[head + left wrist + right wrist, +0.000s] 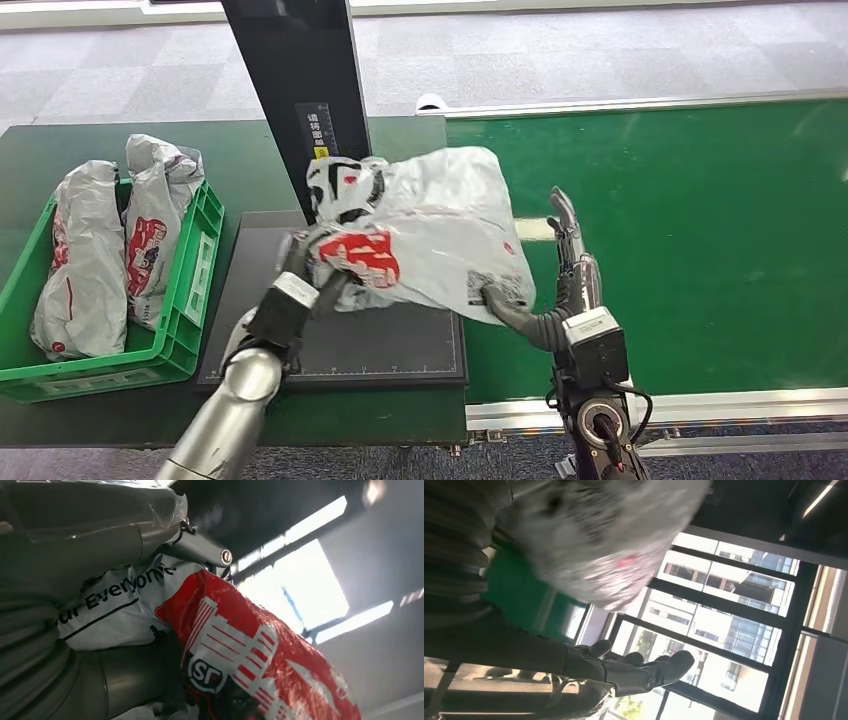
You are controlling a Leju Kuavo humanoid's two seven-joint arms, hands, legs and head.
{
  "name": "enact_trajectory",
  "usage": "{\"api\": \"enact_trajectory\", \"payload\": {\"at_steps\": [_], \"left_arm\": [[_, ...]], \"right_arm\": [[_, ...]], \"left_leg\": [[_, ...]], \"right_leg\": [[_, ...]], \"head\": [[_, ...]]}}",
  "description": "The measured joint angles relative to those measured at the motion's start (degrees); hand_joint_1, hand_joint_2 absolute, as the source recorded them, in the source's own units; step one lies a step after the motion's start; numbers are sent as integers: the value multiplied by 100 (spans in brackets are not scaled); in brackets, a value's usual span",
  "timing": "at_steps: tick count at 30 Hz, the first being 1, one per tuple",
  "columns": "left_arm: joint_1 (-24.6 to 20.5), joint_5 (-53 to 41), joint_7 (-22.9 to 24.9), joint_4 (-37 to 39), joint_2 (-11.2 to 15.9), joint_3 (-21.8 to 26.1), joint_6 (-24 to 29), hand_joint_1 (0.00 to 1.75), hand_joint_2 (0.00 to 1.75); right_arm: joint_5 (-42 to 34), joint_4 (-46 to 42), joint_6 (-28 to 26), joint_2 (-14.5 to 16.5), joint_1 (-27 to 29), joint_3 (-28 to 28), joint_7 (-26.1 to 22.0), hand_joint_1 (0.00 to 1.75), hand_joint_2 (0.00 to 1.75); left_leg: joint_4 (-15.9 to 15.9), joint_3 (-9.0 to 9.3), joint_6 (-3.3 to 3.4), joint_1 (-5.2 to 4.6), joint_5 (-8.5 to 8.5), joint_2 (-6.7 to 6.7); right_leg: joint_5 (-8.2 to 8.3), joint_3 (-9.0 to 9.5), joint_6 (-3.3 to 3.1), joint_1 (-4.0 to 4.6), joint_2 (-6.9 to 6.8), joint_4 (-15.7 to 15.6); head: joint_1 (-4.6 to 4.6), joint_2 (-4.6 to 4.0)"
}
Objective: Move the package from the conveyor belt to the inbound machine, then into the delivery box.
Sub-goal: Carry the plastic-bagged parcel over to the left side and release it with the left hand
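The package [430, 235], a crumpled grey plastic mailer with red and black print, is held up between both hands above the dark flat pad of the inbound machine [400, 345], its right part overhanging the edge of the green conveyor belt [700, 240]. The left robot hand [305, 270] grips it at about 8 o'clock, fingers wrapped around the red-printed end. The right robot hand [555, 270] touches it at 4 o'clock, thumb lying over the bag's upper face at a barcode label while the other fingers stand straight and apart, off the bag.

At 11 o'clock of the package, the machine's black post [300, 80] rises just behind it. At 9 o'clock, well apart on the dark green tabletop [60, 150], sits the green delivery box [195, 270], with two similar grey bags [85, 260] in it.

The left wrist view brings the print close [240, 650]: red panel, white stripes, black lettering "Everyone". The right wrist view has the bag blurred [609, 535], with dark fingers [644, 672] extended free beneath it.
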Motion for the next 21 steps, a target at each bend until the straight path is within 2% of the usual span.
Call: {"api": "enact_trajectory", "payload": {"at_steps": [2,4,7,9,15,21], "left_arm": [[7,640,-230,-621,199,524,488,175,175],[-37,1254,-416,-1105,438,1280,725,175,175],[-176,1401,-464,-1441,740,2366,754,175,175],[-225,1297,-459,-1493,886,2838,862,175,175],[-232,984,-530,-1385,1237,3686,1310,175,175],[-244,402,-461,-915,1570,3960,1785,175,175]], "right_arm": [[-55,-29,-66,-42,36,-39,-9,0,175],[-107,-37,-119,-94,54,-78,-13,0,175],[-147,-38,-151,-143,48,-137,-14,0,175],[-170,-38,-153,-149,29,-151,-14,0,175],[-287,-33,-175,-150,-9,-167,-74,0,175],[-361,-29,-263,-149,-41,-167,-128,0,175]], "left_leg": [[-2,-2,-1,3,0,9],[-2,4,-3,6,0,23],[-2,3,-10,8,5,13],[-3,1,-13,9,7,5],[-1,0,-13,7,7,7],[-1,-1,-13,7,7,6]], "right_leg": [[0,-3,-1,3,10,1],[1,-10,-3,7,23,2],[0,-13,-5,12,17,2],[-1,-10,-6,13,11,3],[0,-11,-5,11,10,3],[0,-14,-5,11,9,2]], "head": [[1,0],[-1,0],[-1,0],[1,0],[2,0],[1,0]]}}
